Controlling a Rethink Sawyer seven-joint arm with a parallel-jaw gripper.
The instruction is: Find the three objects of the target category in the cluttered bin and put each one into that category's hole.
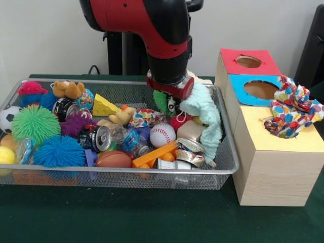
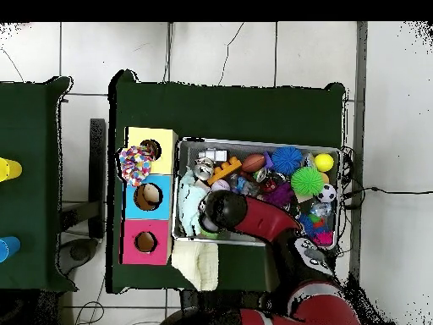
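My tool [image 1: 174, 104] is down inside the bin [image 1: 229, 163], at its end nearest the boxes. The mint-green waffle cloth [image 1: 207, 119] hangs just beside it and seems to touch it, draping over the clutter. I cannot tell if the tool is apart or together, because my arm and the cloth hide it. A confetti-patterned cloth scrap [image 1: 292, 107] sits in the hole of the yellow box [image 1: 283, 172]. Another confetti-patterned piece [image 1: 146, 118] lies in the bin beside the baseball [image 1: 162, 135]. The bin stands on the green worktop [image 1: 126, 212].
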